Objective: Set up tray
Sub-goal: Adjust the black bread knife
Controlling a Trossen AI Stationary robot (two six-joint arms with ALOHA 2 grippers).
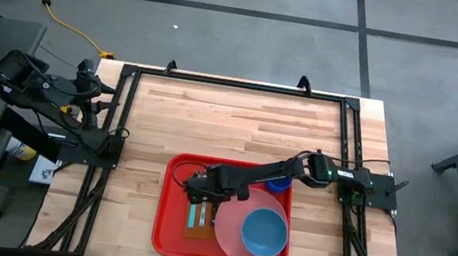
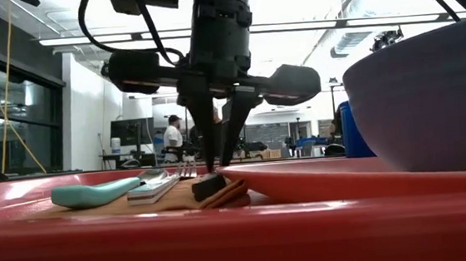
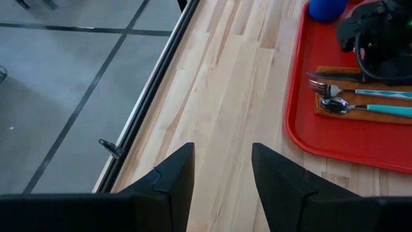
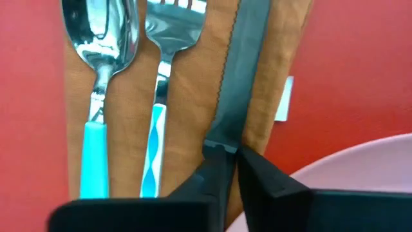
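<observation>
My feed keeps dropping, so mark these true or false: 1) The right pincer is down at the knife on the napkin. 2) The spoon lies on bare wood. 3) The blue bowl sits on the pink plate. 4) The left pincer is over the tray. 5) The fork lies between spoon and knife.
1) True: the right pincer is closed at the knife on the napkin.
2) False: the spoon lies on the napkin, inside the red tray.
3) True: the blue bowl sits on the pink plate.
4) False: the left pincer hangs over bare wood beside the tray.
5) True: the fork is the middle piece.
</observation>
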